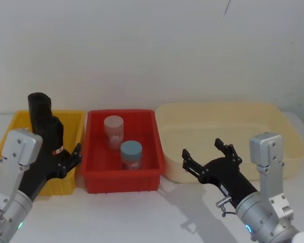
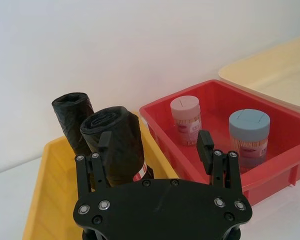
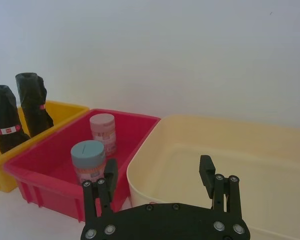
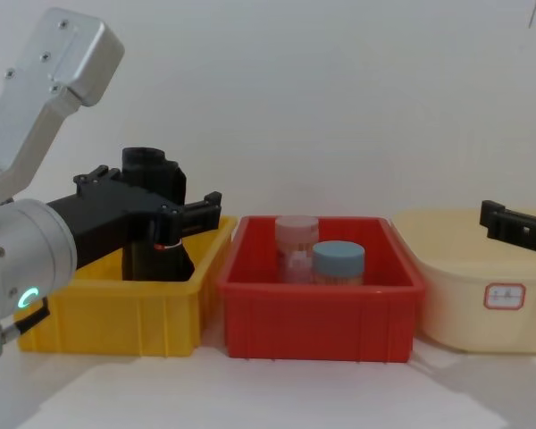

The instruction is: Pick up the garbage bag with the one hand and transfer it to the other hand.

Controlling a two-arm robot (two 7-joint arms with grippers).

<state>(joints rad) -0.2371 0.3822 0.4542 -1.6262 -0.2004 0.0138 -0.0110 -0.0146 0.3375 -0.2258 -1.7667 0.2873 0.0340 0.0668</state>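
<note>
The garbage bag (image 2: 117, 145), a black roll with a red-and-white label band, stands upright in the yellow bin (image 2: 40, 200). My left gripper (image 2: 155, 150) is open and level with it. Both fingertips are short of the roll, not touching it. In the head view the garbage bag (image 1: 53, 132) rises just beyond the left gripper (image 1: 66, 157). My right gripper (image 1: 202, 149) is open over the table in front of the cream tub, holding nothing. From the right wrist view the garbage bag (image 3: 5, 122) stands far from the right gripper (image 3: 158, 167).
A second black roll (image 2: 72, 120) with a red speck stands behind the first in the yellow bin. The red bin (image 1: 121, 179) holds a pink-lidded jar (image 1: 113, 130) and a blue-lidded jar (image 1: 131, 154). A large cream tub (image 1: 273, 116) sits at the right.
</note>
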